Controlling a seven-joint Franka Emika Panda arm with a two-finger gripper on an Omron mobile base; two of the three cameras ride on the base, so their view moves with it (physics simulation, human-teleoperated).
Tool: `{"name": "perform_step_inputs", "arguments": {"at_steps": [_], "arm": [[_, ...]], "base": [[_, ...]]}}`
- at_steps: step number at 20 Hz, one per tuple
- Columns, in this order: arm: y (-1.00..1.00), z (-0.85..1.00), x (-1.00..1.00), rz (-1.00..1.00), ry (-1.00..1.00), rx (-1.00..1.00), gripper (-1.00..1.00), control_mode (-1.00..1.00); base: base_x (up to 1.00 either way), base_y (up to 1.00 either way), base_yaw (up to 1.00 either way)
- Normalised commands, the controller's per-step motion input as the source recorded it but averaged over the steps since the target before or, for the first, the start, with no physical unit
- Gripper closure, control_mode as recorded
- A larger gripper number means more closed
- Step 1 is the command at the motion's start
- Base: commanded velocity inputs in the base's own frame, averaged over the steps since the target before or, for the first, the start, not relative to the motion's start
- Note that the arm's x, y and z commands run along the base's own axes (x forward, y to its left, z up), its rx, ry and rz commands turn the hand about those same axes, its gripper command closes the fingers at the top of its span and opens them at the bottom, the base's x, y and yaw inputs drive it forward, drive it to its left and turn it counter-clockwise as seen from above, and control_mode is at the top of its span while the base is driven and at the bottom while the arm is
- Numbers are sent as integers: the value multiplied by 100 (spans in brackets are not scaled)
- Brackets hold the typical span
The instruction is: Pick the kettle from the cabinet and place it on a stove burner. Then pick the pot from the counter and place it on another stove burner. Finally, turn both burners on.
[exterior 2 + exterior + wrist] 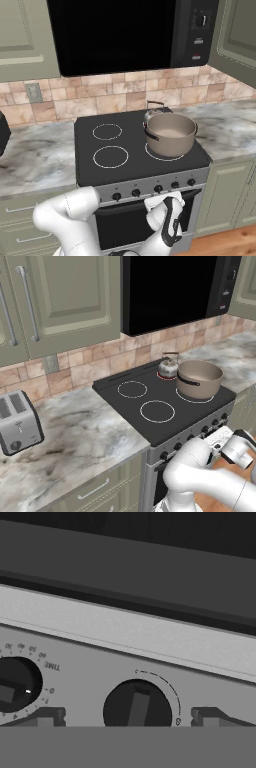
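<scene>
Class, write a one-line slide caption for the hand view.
Open gripper straddling a black stove knob on the grey control panel.

A: Did we see free room on the cooktop (165,406)?
B: Yes, both left rings lay bare; the pot (199,379) and the kettle (168,367), touching, blocked the right.

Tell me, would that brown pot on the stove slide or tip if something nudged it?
The pot looks wide and low with a flat base, so it would probably slide rather than tip. It sits on smooth black glass cooktop, likely offering little grip. It appears rigid metal and seems empty, so perhaps fairly light.
</scene>
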Motion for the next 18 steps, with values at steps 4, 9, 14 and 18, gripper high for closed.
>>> {"name": "perform_step_inputs", "arguments": {"at_steps": [4,9,14,18], "arm": [[0,0,10,0,0,0,-100,-100],[4,-2,10,0,0,0,-100,-100],[6,-3,8,0,0,0,-100,-100],[10,-5,12,0,0,0,100,-100]], "base": [[0,0,0],[0,0,0],[0,0,0],[0,0,0]]}}
